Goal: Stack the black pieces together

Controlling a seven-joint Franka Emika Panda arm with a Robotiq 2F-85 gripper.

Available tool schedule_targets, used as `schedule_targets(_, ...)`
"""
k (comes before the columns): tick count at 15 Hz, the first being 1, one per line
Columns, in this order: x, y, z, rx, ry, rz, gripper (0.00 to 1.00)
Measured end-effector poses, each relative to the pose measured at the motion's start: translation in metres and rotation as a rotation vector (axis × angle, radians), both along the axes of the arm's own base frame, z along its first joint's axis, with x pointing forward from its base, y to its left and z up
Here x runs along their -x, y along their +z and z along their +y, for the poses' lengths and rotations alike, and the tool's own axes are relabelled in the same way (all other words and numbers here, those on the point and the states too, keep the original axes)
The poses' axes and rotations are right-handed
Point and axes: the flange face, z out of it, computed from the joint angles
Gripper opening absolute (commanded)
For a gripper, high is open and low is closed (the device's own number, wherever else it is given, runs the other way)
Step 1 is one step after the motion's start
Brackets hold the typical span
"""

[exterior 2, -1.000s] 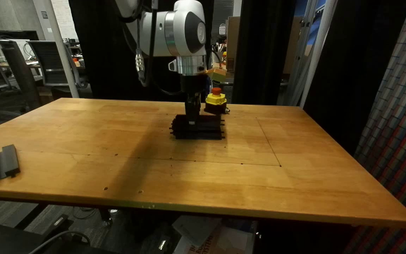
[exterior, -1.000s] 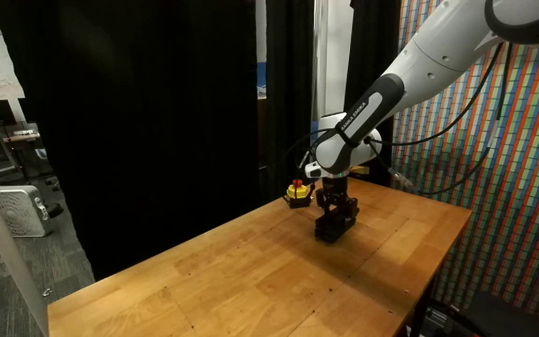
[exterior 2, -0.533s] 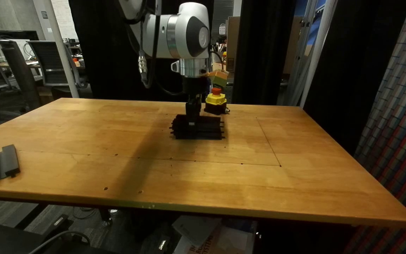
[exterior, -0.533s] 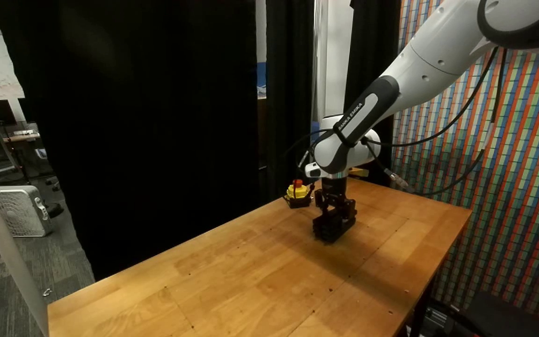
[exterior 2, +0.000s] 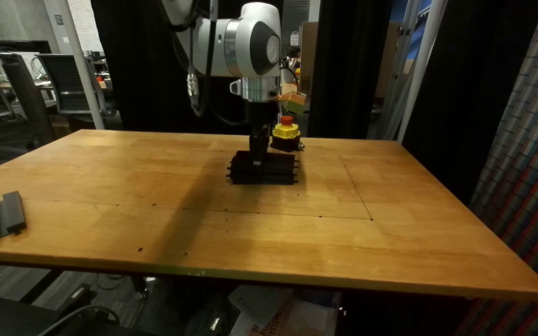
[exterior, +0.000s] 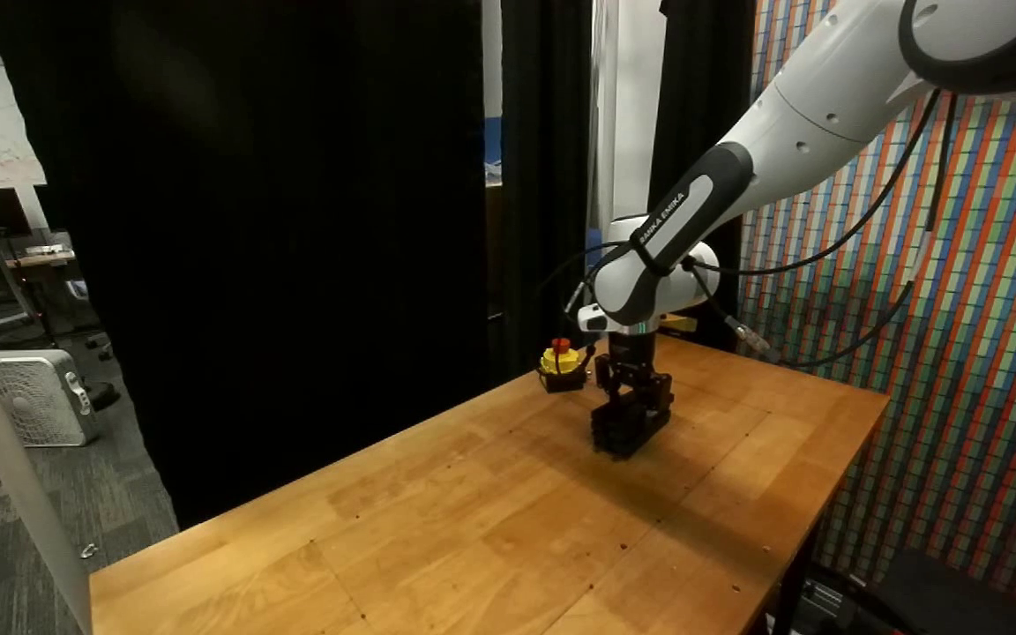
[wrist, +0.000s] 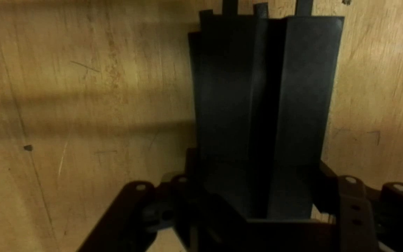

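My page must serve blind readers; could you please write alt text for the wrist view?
Claw at bottom, closed on black pieces, seen from above against a wooden table. Two long bars flank a dark groove; narrow tabs jut from the top end.

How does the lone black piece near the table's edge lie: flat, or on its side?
Flat: in an exterior view, the black piece rests with its grooved face up.

- Look, the gripper (exterior 2: 258, 162) has edged rightward in an exterior view since a second ago!
- The upper black piece (exterior 2: 279, 161) slides the same way, only slightly!
- Above it there, the wrist (exterior 2: 245, 46) sits farther right, a shade lower.
- The cable connector (exterior 2: 192, 86) swings right too.
- In an exterior view, the forearm (exterior: 821, 115) dips, drifting left!
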Motion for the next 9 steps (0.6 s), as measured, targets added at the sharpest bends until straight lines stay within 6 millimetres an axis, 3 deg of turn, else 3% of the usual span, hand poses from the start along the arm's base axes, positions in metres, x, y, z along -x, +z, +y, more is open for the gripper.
schedule_targets(9, 0.0005, -0.0015, -0.0007, -0.002, 0.059, 0.005, 0.46)
